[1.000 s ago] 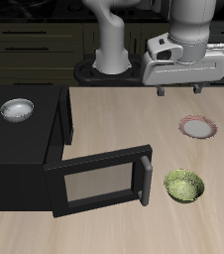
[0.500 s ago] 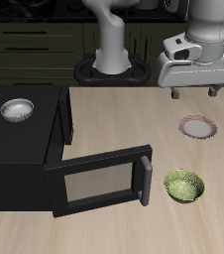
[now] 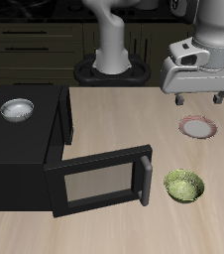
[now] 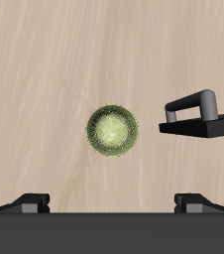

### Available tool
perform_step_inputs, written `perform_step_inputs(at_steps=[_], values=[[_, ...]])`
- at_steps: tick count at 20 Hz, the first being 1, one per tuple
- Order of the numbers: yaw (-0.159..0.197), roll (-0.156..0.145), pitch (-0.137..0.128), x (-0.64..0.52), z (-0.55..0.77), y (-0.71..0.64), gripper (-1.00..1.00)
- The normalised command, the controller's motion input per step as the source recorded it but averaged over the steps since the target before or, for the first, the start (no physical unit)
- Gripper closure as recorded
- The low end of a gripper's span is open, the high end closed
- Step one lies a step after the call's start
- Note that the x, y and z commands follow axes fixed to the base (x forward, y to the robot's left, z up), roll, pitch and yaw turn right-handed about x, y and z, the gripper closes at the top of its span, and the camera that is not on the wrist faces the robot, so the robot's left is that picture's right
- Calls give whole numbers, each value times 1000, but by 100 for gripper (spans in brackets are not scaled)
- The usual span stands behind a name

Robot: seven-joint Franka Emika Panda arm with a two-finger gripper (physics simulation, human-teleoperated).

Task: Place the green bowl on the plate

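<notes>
The green bowl (image 3: 183, 186) rests on the wooden table near its front edge, just beside the open microwave door; the wrist view shows the green bowl (image 4: 112, 130) from straight above, mottled yellow-green with a paler inside. The plate (image 3: 197, 127), pinkish-red rimmed with a pale centre, lies farther back on the table and does not appear in the wrist view. My gripper (image 3: 199, 99) hangs high in the air, its fingers spread wide with nothing between them, well above the table and roughly over the plate's back edge.
A black microwave (image 3: 25, 139) stands on the table with its door (image 3: 102, 179) swung open toward the bowl; the door handle (image 4: 188, 105) shows close to the bowl in the wrist view. A silver-grey metal bowl (image 3: 17, 109) sits on the microwave's top.
My gripper has travelled sideways toward the plate's side of the table and dropped slightly. The bowl, plate and microwave have not moved.
</notes>
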Motion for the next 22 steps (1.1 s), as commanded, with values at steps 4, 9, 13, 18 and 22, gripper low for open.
perform_step_inputs(at_steps=[4, 9, 13, 18, 22], values=[[-5, -28, 11, 278, -9, 94, -100], [10, -11, 13, 171, -37, 67, -100], [2, -9, 5, 97, -48, 65, -100], [7, 5, 26, 123, -104, 122, -100], [16, 41, 19, 15, -220, 210, -100]])
